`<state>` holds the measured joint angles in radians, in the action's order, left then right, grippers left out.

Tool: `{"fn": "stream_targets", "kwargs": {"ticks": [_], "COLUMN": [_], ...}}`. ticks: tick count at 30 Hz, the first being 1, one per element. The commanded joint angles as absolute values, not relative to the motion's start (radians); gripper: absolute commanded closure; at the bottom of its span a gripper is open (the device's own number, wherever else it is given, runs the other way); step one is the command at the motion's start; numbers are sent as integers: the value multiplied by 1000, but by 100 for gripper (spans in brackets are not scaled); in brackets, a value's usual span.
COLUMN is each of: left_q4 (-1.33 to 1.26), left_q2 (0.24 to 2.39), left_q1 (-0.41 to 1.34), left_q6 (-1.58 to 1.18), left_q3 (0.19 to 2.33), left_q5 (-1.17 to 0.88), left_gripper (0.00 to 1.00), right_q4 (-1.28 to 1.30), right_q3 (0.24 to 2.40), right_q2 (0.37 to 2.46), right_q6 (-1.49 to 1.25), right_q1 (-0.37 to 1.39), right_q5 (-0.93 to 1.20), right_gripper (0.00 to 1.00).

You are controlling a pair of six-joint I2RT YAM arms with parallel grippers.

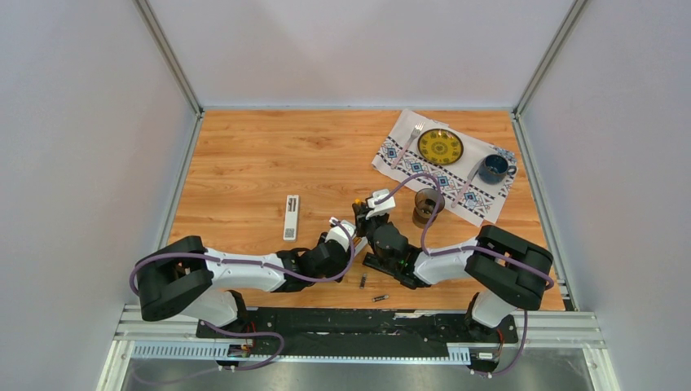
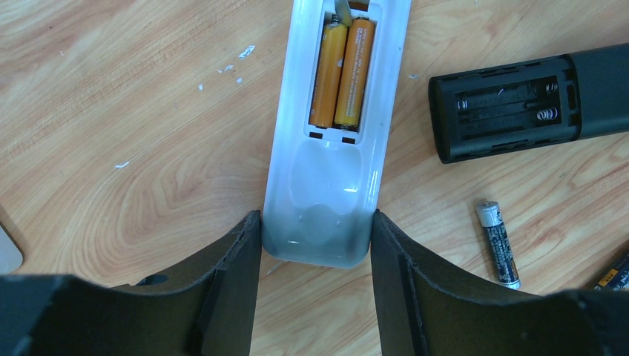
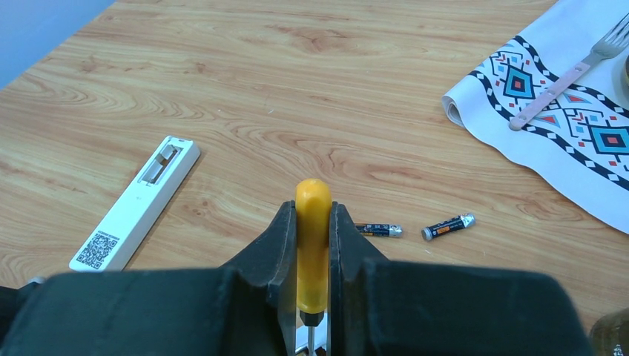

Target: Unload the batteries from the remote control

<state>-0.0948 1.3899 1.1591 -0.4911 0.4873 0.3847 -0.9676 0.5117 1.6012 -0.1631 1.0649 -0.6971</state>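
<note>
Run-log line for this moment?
left gripper holds white remote | right gripper grips screwdriver | orange batteries: two in bay | black remote: bay empty

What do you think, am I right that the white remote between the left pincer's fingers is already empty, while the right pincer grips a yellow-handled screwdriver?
Not quite. The white remote is not empty: the left wrist view shows two orange batteries lying side by side in its open compartment. The rest stands: left pincer around the remote's end, right pincer gripping the yellow-handled screwdriver.
</note>
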Motion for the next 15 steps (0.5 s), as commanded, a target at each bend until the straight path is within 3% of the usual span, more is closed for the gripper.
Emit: {"fn": "stream_targets", "kwargs": {"ticks": [1, 15], "left_q4": [9, 9], "left_q2": [1451, 1451], "left_q1": [1163, 1161], "left_q6": [-522, -523], "left_q3": [463, 463], "left_q5": [287, 287], "left_gripper": [100, 100], "right_q4": [-1032, -871], "right_q3": [523, 483], "right_q2": [1612, 1652], "right_q6": [-156, -324], "right_q1": [1068, 1069], "right_q5": [-729, -689], "right_gripper": [100, 100]}}
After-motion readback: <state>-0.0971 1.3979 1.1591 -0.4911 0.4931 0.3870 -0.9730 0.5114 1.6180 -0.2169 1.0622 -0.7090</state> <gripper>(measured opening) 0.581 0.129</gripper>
